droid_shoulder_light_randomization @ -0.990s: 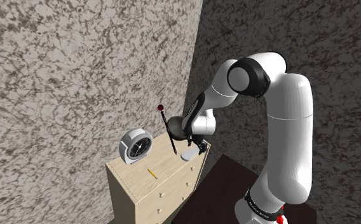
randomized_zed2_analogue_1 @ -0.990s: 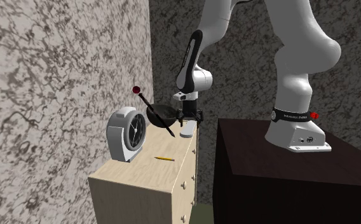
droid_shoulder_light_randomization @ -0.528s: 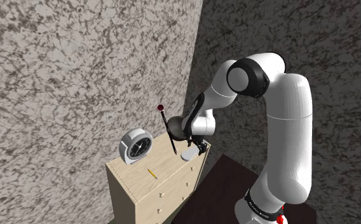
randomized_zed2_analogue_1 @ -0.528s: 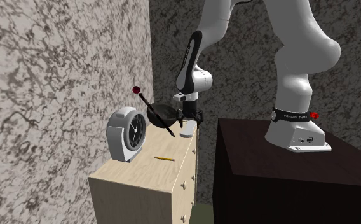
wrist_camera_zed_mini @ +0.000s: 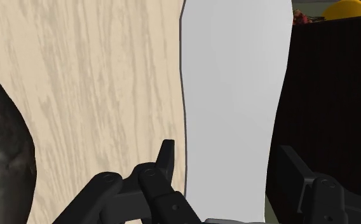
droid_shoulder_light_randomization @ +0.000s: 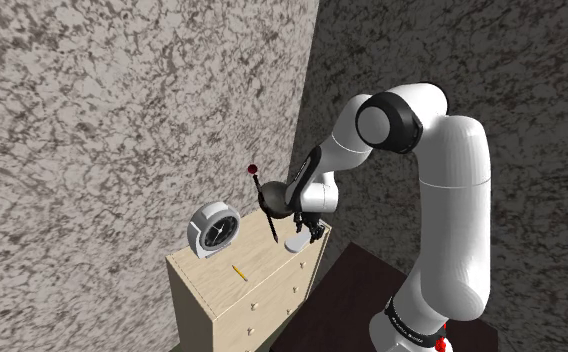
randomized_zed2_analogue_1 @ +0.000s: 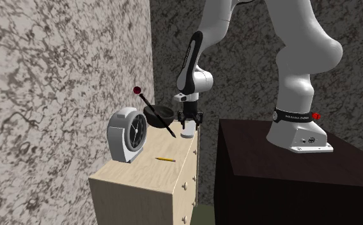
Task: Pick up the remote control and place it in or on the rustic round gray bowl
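The claw [wrist_camera_zed_mini: 228, 154] is open around the pale grey remote [wrist_camera_zed_mini: 233, 83], its 2 black fingers [wrist_camera_zed_mini: 166, 159] just off the remote's long sides near 1 end. The remote sits at the edge of the chest of drawers [randomized_zed2_analogue_1: 148, 176], just beside the dark grey bowl [randomized_zed2_analogue_1: 159, 114]. The likeliest trouble, to my eye, is a slip. The body looks smooth and would be gripped off-centre, so it could pivot and fall into the gap beside the dark stand [randomized_zed2_analogue_1: 289, 179]. A black stick with a red tip [randomized_zed2_analogue_1: 143, 99] leans in front of the bowl, and a careless swing could strike it and tip the bowl. The pale wooden top also carries a round clock [randomized_zed2_analogue_1: 128, 134] and a yellow pencil [randomized_zed2_analogue_1: 165, 158]. Mottled grey walls [droid_shoulder_light_randomization: 122, 100] meet in a corner behind.
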Action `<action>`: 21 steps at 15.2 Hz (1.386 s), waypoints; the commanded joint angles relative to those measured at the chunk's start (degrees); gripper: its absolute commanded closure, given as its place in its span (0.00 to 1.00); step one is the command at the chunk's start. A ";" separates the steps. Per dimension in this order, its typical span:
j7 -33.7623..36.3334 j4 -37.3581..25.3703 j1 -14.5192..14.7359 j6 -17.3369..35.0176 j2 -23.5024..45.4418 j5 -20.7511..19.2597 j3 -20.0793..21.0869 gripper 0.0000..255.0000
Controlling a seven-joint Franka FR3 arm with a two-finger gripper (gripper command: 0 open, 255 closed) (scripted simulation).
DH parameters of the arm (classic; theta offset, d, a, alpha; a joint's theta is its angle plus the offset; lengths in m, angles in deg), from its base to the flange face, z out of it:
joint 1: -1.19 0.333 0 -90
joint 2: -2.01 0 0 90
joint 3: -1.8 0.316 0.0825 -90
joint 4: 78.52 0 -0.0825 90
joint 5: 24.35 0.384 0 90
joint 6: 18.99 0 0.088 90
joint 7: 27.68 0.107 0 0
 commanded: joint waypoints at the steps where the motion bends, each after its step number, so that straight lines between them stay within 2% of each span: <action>1: 0.00 -0.01 0.00 0.00 0.00 0.00 0.00 1.00; 2: -0.05 0.05 -0.05 0.17 0.08 0.15 0.16 1.00; 9: 4.67 2.23 4.99 -3.93 -6.11 -5.94 -6.16 1.00; 21: 15.06 4.27 11.92 -11.53 -17.33 -20.20 -15.89 1.00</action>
